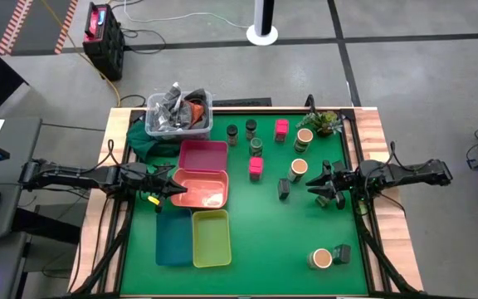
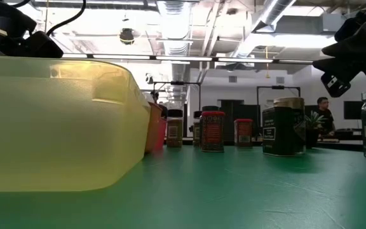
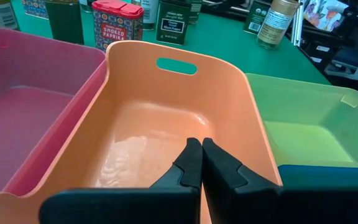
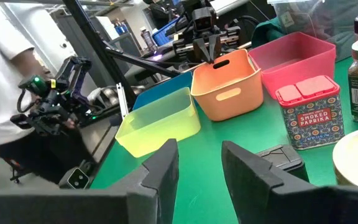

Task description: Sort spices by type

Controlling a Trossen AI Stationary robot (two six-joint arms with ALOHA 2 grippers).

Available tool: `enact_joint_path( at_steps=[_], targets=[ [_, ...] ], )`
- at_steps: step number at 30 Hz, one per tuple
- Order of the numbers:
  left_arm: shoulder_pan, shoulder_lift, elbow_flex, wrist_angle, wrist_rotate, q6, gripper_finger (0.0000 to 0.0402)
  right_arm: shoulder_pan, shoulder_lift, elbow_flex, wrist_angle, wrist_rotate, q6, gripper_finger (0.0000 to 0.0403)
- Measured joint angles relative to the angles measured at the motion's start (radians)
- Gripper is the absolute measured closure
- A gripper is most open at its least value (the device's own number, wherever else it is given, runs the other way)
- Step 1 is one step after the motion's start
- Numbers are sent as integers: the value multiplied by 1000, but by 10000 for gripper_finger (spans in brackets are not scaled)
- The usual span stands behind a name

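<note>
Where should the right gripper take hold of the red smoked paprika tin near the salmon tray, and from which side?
Grip the red rectangular smoked paprika tin across its flat side walls, just below the lid, coming down from above. It stands upright on the green table mat, apart from the salmon plastic tray, so its sides look free. The right gripper is open and closest; the left gripper is shut over that tray.

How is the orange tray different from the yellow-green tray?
The orange tray sits in the middle of the row; the yellow-green tray sits at its end. The left gripper, shut, is over the orange tray; nothing is over the yellow-green tray. Both are empty.
</note>
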Motion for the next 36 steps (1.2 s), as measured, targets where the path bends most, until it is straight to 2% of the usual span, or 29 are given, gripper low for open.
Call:
enact_joint_path(
  at_steps=[4,6,12,16,18,22,24,28,32,36],
  targets=[
    [0,0,0,4,-6,1,401,0,0,0,0,0,0,250],
    [0,0,-3,38,-46,11,401,0,0,0,0,0,0,250],
    [1,-7,-2,320,-104,-120,401,0,0,0,0,0,0,250],
    [1,-7,-2,527,-143,-280,401,-19,0,-3,34,58,-59,250],
    [1,-7,-1,605,-196,-335,401,-34,0,-8,100,95,-7,250],
    [1,-7,-1,703,-300,-377,401,-88,-3,-6,382,245,47,250],
    [1,-7,-1,731,-320,-404,401,-126,-2,-4,502,266,98,250],
    [1,-7,-1,797,-347,-488,401,-210,-2,-4,643,268,299,250],
    [1,-7,-1,813,-374,-569,401,-258,-1,-4,663,265,525,250],
    [1,-6,-1,810,-407,-716,401,-281,9,-3,674,202,591,250]
  ],
)
